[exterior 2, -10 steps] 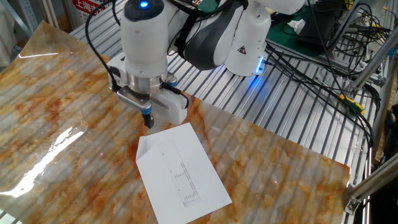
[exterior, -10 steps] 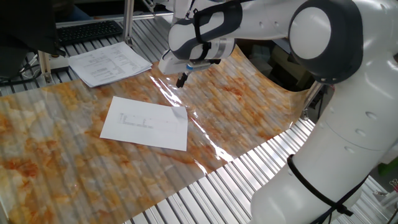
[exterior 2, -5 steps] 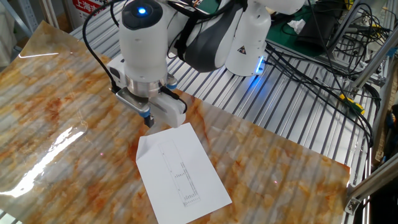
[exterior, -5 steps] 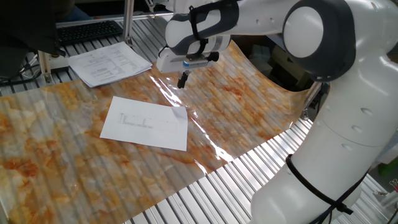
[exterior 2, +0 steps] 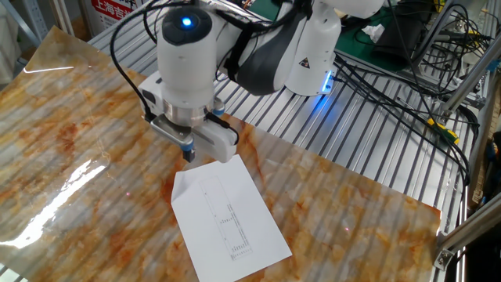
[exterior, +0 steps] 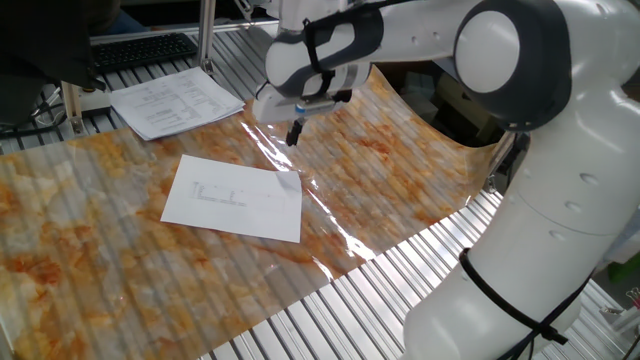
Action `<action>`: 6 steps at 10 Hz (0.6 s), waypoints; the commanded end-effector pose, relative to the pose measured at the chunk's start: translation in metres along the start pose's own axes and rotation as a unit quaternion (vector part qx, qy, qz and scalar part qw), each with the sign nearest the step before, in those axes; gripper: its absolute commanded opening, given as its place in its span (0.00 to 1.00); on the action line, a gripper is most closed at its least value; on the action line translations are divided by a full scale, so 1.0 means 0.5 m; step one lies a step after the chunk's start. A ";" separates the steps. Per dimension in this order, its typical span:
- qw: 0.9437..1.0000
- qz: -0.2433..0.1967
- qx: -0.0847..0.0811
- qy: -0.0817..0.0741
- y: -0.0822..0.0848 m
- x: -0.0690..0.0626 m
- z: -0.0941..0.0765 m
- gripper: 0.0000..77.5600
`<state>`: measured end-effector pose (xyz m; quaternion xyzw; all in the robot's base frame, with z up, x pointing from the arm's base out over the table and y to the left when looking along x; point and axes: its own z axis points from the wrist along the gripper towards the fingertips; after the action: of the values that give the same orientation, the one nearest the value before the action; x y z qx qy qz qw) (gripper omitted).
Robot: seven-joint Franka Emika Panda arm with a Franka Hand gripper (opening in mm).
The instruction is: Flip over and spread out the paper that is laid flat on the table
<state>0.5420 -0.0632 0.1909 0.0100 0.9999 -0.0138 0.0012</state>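
The paper (exterior: 235, 199) is a single white sheet lying flat on the orange-and-grey marbled sheet of the table (exterior: 120, 280), faint grey print facing up. It also shows in the other fixed view (exterior 2: 228, 220). My gripper (exterior: 294, 133) hangs above the table just beyond the paper's far right corner, fingers pointing down and closed together, holding nothing. In the other fixed view the gripper (exterior 2: 188, 153) sits a little above the paper's upper corner, not touching it.
A thicker stack of printed sheets (exterior: 175, 102) lies at the back left on the metal slats, with a keyboard (exterior: 140, 50) behind it. Cables (exterior 2: 407, 70) run across the slats on the far side. The marbled sheet curls upward at one edge (exterior: 440, 130).
The gripper's wrist has turned slightly and shifted a little; its fingers stay closed. The paper has not moved.
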 end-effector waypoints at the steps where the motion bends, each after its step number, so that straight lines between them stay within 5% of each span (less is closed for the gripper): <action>1: 1.000 -0.012 0.005 -0.007 -0.002 0.000 0.044 0.00; 6: 1.000 -0.026 0.004 -0.010 -0.015 0.003 0.086 0.00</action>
<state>0.5402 -0.0707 0.1532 -0.0136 0.9997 -0.0175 0.0077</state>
